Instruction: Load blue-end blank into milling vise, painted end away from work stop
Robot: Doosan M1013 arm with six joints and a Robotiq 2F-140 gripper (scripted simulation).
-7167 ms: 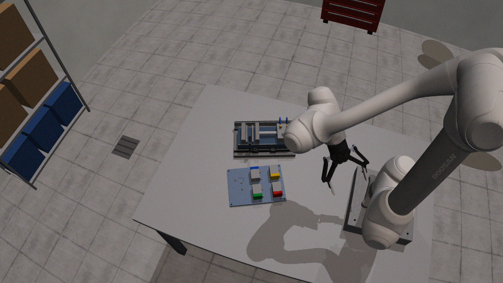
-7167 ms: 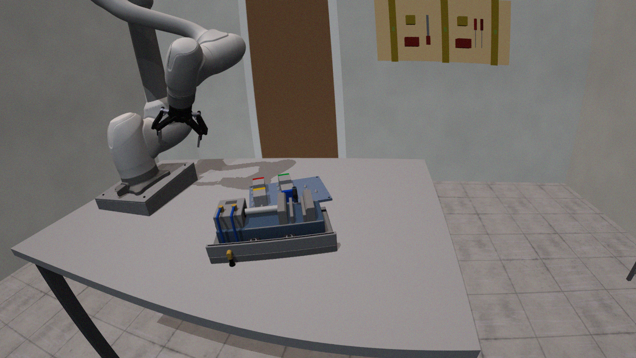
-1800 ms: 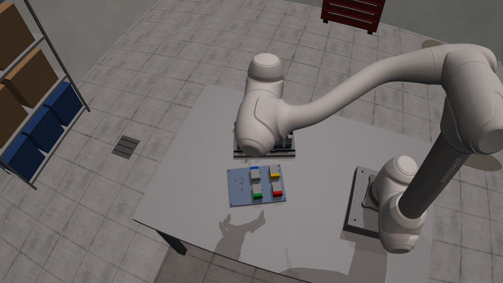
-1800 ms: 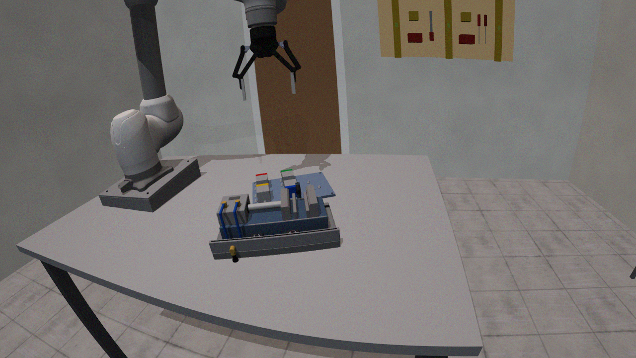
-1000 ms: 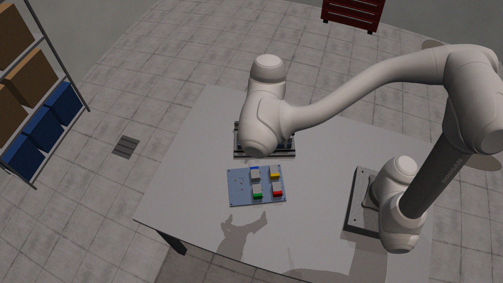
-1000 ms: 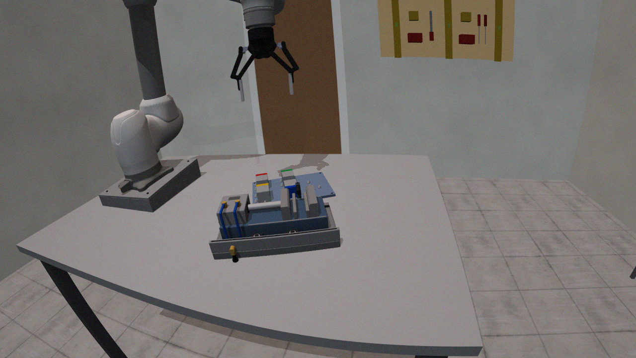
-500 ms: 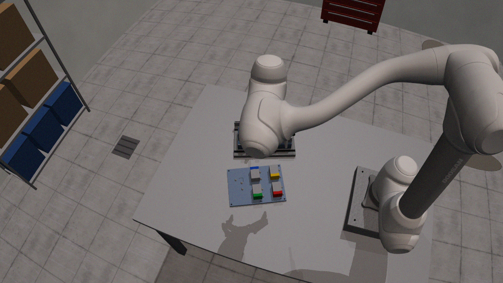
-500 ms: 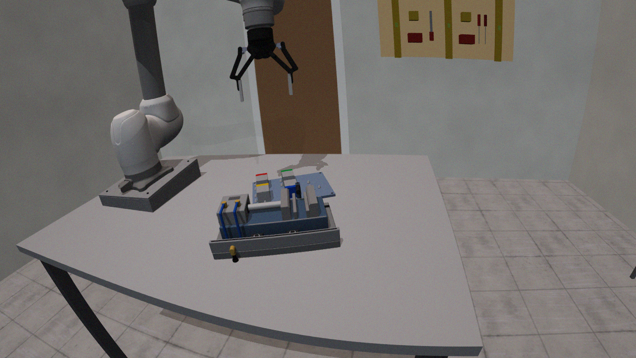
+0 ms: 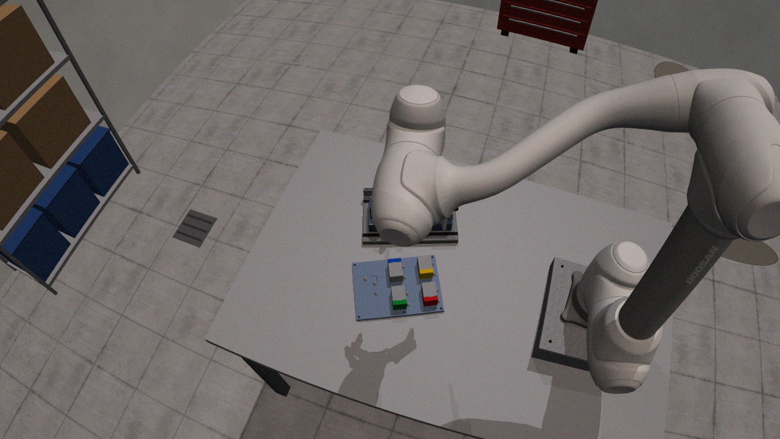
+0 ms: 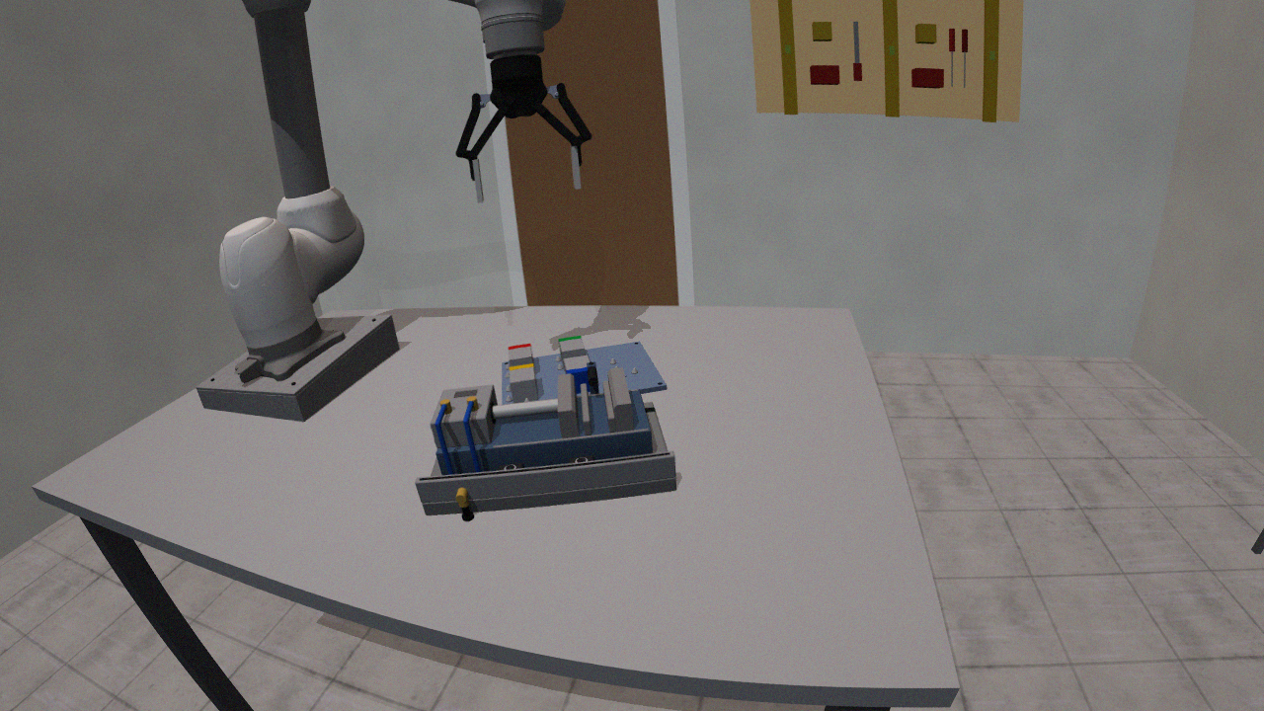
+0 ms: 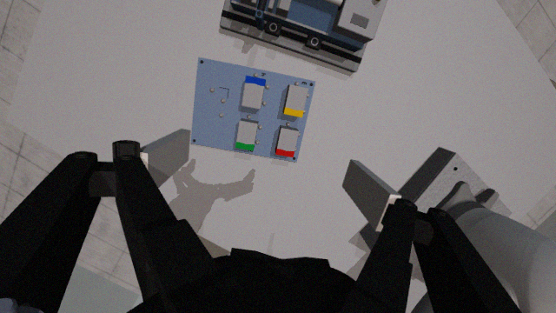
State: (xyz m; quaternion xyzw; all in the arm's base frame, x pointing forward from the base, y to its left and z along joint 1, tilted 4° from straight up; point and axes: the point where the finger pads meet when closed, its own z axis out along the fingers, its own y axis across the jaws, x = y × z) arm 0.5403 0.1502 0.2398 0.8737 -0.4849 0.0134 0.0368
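The blue-ended blank (image 9: 395,271) (image 11: 253,96) lies on the infeed plate (image 9: 362,306) (image 11: 203,126), its blue end towards the vise (image 10: 539,432) (image 11: 310,16). In the exterior view the vise partly hides it. Green-ended (image 9: 398,293) (image 11: 247,131), yellow-ended (image 9: 425,264) (image 11: 296,96) and red-ended (image 9: 429,289) (image 11: 287,138) blanks also lie on the plate. The fixed jaw (image 10: 620,402) stands opposite the moving jaw (image 10: 567,405); no blank shows between them. My gripper (image 10: 528,193) (image 11: 270,159) is open and empty, high above the table. The arm hides it in the top view.
The vise stands on a raised plate (image 10: 547,486) beside the infeed plate. Its hosed block (image 10: 463,415) is on the robot-base side. Small pins stand around the blanks. The robot base (image 9: 561,338) (image 10: 256,397) stands on the same table (image 9: 463,327) (image 10: 750,548).
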